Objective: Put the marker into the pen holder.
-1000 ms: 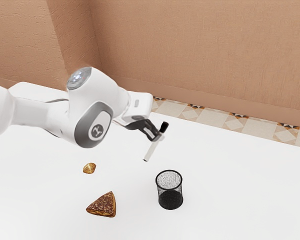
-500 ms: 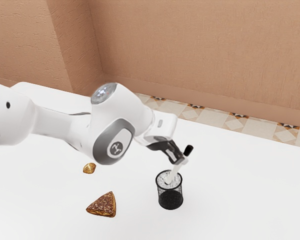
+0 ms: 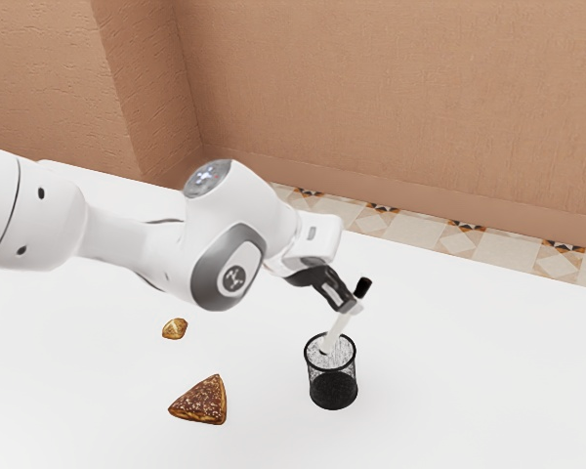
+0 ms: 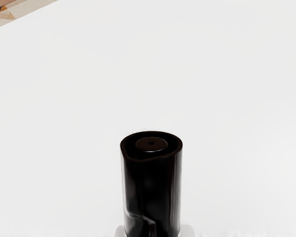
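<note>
Marker (image 3: 336, 333) white, black-ended, tilted; end effector (image 3: 353, 307) clamped on it; lower tip at pen holder's (image 3: 333, 392) mouth

White on long cylindrical marker (image 3: 338, 330), black at upper end. Black mesh on round pen holder (image 3: 332, 388). Black on two-finger gripper (image 3: 353, 307); white with grey patches on jointed arm (image 3: 230, 209). Speckled brown on triangular wedge (image 3: 203, 401), mottled golden-brown on small chunk (image 3: 175, 329). Plain white across flat table (image 3: 488, 381). Orange-and-dark motifs on cream floor tiles (image 3: 425, 227); tan on rough wall (image 3: 391, 98).

Smooth white arm (image 3: 127, 235) with grey-rimmed joint cover, dark logo, black screws, black fingers (image 3: 351, 306).
</note>
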